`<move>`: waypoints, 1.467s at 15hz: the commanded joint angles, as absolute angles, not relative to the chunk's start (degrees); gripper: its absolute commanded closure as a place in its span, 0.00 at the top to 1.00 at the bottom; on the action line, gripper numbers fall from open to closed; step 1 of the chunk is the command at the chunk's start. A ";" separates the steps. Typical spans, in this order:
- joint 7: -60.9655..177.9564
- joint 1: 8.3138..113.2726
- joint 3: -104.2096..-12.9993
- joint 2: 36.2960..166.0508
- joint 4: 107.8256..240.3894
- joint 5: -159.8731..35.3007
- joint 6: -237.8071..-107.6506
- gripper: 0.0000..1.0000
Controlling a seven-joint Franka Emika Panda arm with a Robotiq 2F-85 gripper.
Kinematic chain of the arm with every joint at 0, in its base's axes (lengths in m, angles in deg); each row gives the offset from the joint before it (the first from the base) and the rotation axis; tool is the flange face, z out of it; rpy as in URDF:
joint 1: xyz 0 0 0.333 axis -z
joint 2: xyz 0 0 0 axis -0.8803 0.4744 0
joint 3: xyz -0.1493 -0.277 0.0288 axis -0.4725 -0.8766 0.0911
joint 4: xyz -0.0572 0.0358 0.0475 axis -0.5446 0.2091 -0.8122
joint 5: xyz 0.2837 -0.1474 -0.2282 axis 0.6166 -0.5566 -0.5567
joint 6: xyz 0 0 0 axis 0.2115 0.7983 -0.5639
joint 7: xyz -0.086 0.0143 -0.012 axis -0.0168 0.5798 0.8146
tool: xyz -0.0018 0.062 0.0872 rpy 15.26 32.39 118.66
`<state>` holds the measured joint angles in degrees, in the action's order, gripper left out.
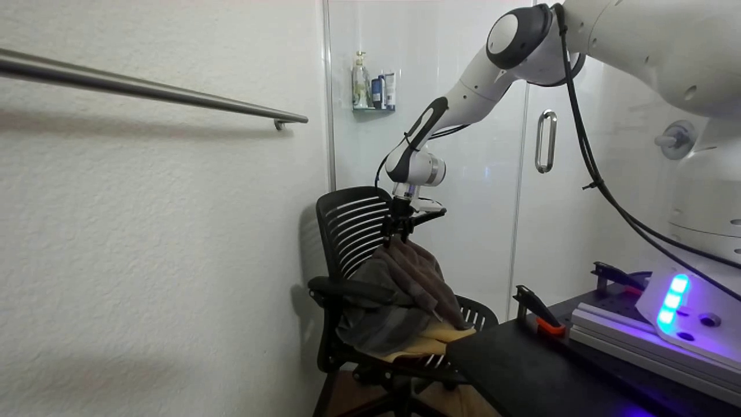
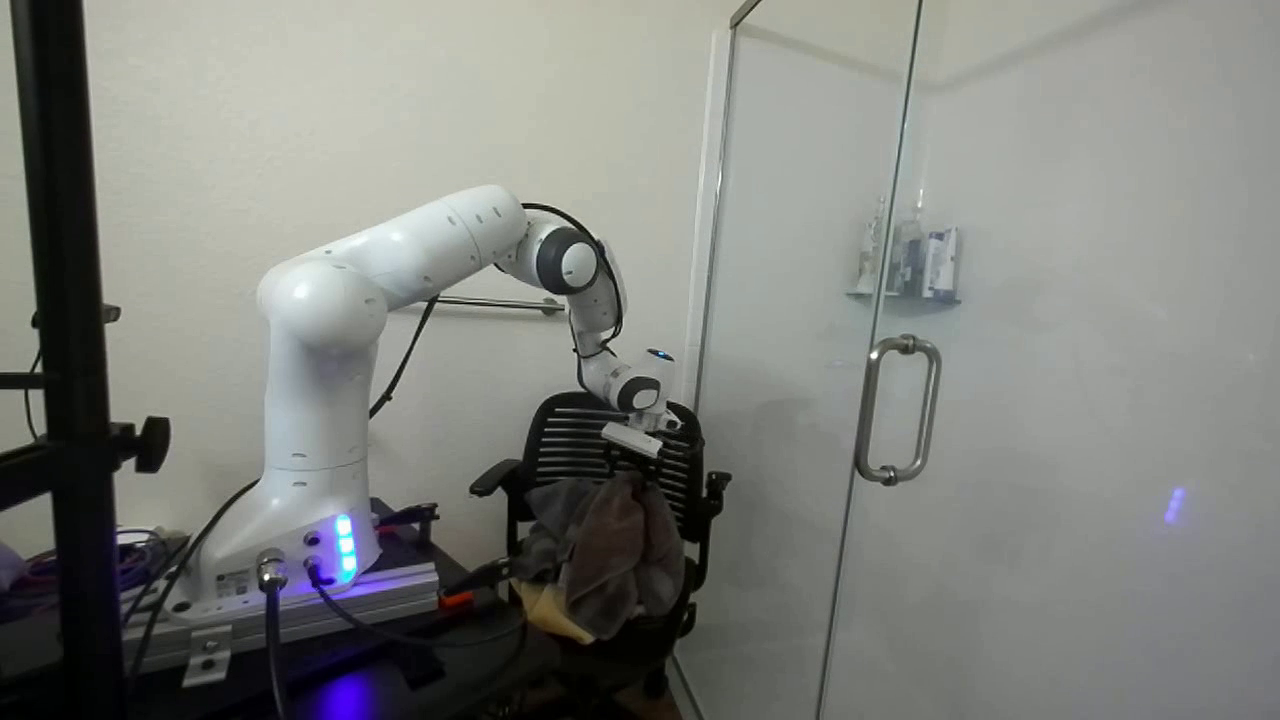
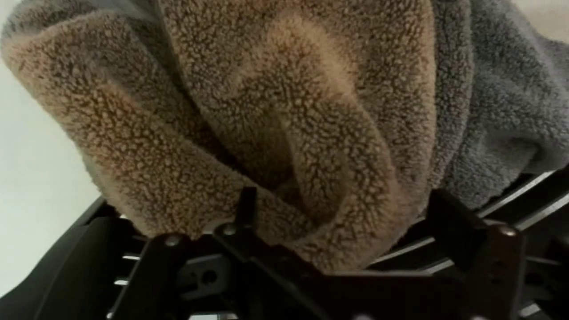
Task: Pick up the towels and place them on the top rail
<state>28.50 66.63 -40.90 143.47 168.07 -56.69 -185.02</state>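
Note:
The towels lie heaped on a black chair: a grey-brown one (image 1: 411, 272) on top, a dark grey one (image 1: 376, 324) beside it and a mustard-tan one (image 1: 434, 339) underneath. In the other angle on the heap, the brown towel (image 2: 620, 540) hangs over the seat front. My gripper (image 1: 396, 237) points down at the top of the heap. In the wrist view the gripper (image 3: 347, 206) is open, its fingers wide apart with a fold of the brown towel (image 3: 311, 111) between them, not squeezed. The top rail (image 1: 173, 92) runs along the wall and carries nothing in the part seen.
The chair's armrest (image 1: 350, 289) and slatted backrest (image 2: 580, 402) stand close around the towels. A glass shower door with a metal handle (image 2: 868, 420) is beside the chair. The black table (image 1: 521, 365) bearing the arm reaches near the seat. A dark stand (image 2: 65, 300) is in the foreground.

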 commanded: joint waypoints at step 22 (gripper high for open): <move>32.48 59.60 -43.80 132.97 159.13 -60.82 -160.37 0.02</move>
